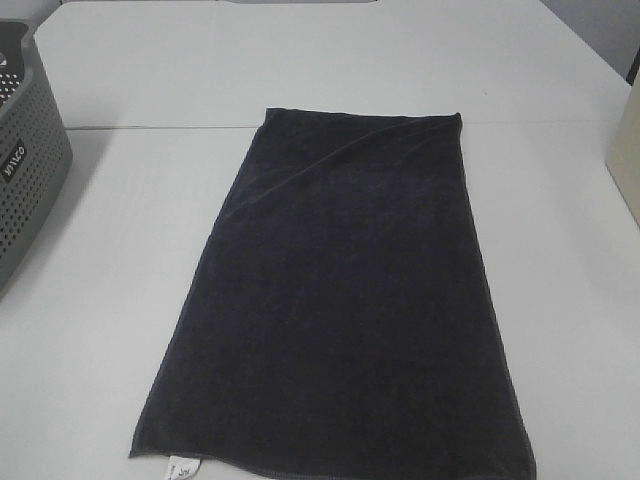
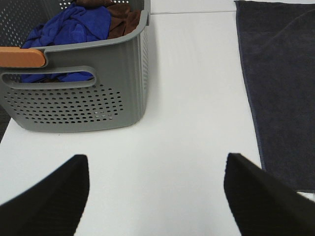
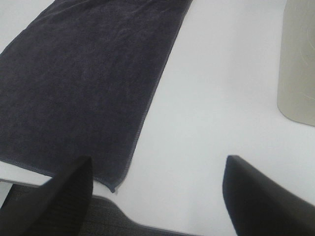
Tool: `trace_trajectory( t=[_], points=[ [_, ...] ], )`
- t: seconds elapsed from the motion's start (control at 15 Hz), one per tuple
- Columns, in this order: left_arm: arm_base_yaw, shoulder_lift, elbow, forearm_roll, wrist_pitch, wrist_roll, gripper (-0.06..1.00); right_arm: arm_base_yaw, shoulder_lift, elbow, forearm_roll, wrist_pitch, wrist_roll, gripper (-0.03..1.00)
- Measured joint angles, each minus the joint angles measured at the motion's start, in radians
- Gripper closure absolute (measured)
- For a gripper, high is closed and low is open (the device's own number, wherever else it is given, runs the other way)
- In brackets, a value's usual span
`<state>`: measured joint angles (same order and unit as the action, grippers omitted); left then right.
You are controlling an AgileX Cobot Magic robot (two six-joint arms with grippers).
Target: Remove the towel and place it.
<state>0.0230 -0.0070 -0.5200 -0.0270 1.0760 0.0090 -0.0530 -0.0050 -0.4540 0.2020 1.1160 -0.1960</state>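
A large dark navy-charcoal rectangular terry towel lies spread flat in the middle of the white worktop, its small white tag at the near left corner. A grey perforated plastic basket stands at the far left, apart from the towel, holding blue and brown cloths. The left gripper and the right gripper both hang wide apart over bare worktop, holding nothing.

The grey basket at the bench's left edge and a beige object, perhaps a bin, at its right edge are both cropped.
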Motion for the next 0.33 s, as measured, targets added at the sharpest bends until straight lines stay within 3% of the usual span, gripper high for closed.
trace_trajectory(
  t=[0.33],
  points=[
    [0.0,0.0,0.0,0.0,0.0,0.0,0.23,0.0,0.0,0.0,0.0,0.0,0.0,0.26]
  ],
)
